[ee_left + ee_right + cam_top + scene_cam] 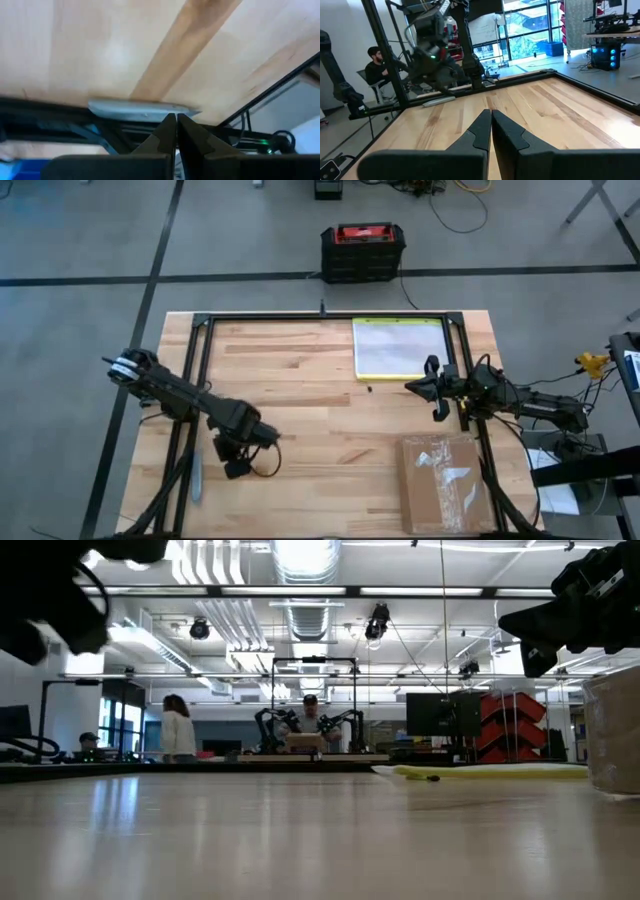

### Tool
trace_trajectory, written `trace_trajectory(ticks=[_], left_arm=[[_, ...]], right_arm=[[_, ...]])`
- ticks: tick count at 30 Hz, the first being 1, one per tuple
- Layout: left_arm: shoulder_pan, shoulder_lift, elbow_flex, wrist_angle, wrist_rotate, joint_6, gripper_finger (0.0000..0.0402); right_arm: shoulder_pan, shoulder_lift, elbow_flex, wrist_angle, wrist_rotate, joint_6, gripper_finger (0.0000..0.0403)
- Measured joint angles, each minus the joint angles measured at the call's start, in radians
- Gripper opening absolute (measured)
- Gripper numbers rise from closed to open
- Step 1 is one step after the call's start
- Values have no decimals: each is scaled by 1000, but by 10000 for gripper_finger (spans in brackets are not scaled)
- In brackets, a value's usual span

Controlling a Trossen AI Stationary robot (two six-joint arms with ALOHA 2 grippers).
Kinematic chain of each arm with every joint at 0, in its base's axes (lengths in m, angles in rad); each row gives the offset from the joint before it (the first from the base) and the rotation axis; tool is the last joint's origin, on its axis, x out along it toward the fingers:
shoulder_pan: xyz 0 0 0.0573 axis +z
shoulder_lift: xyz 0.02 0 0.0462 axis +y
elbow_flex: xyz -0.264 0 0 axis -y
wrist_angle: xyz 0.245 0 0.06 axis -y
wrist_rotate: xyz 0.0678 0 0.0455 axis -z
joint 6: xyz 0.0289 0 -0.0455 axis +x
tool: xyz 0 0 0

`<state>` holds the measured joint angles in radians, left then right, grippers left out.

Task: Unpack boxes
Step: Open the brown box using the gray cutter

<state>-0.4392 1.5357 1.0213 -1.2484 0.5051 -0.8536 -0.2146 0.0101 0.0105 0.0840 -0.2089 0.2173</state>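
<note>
Brown cardboard carton (443, 480) lies flat in the worktop's (300, 400) near right corner, taped, nothing resting on it. We see a clear pouch (398, 348) at the far edge and a grey knife (196, 477) near the left edge. Our left tool (240, 463) hovers beside that knife, fingers pressed together; our right tool (428, 387), likewise closed and empty, hangs between pouch and carton.

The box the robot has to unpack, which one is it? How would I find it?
Look at the wooden table from above and go to its near right corner. The box lies flat there: brown cardboard with shiny clear tape, unlike the clear pouch with yellow-green edges farther back.
</note>
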Motion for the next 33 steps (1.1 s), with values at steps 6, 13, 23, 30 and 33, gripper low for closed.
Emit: trace_trajectory(ticks=[6, 13, 23, 30, 33], left_arm=[[-206, -18, -32, -4, 95, -83, 0], [-242, 23, -46, 100, 28, -120, 0], [-254, 132, -101, 55, 106, -91, 0], [-254, 141, -181, 98, 140, -91, 0], [-254, 141, -207, 132, 141, -85, 0]], right_arm=[[0, 0, 0, 0, 0, 0, 0], [0, 0, 0, 0, 0, 0, 0], [0, 0, 0, 0, 0, 0, 0], [0, 0, 0, 0, 0, 0, 0], [0, 0, 0, 0, 0, 0, 0]])
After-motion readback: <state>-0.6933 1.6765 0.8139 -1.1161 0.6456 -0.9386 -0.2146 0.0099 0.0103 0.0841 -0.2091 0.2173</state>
